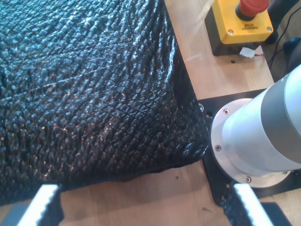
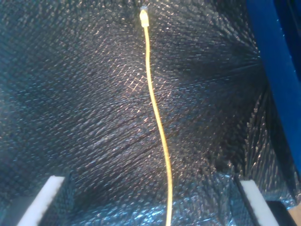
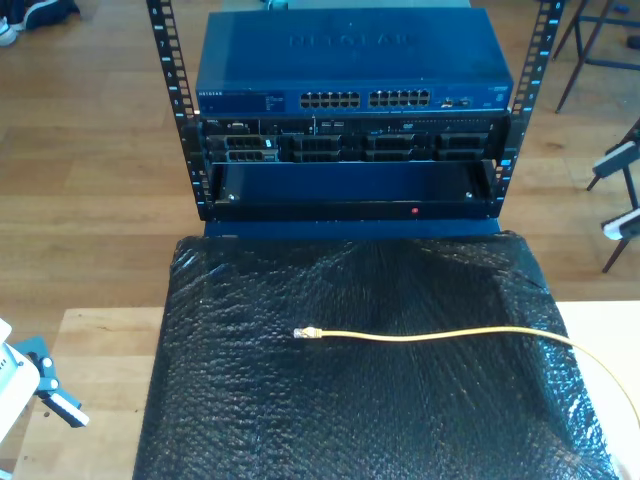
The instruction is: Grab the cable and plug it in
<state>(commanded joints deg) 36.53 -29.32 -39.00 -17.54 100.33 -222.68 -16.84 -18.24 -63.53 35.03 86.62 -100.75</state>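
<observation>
Across the black bubble-wrap sheet [image 3: 400,400], the cable [image 3: 430,336] lies loose, plug [image 2: 144,18] unheld; our first gripper [image 1: 141,207] and second gripper [image 2: 150,207] both gape, released.

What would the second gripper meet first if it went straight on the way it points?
Probably the thin yellow network cable on the black textured mat, between my second gripper's open jaws; depth is unclear.

My first wrist view catches a yellow emergency-stop box [image 1: 241,22] with small dark lettering under the red button, seen upside down; reads like "EMERGENCY STOP", only partly legible. In the exterior view, the blue switch [image 3: 352,62] on the rack has embossed lettering on its top, likely "NETGEAR", faint. Front-panel print on it is too small to read.
</observation>
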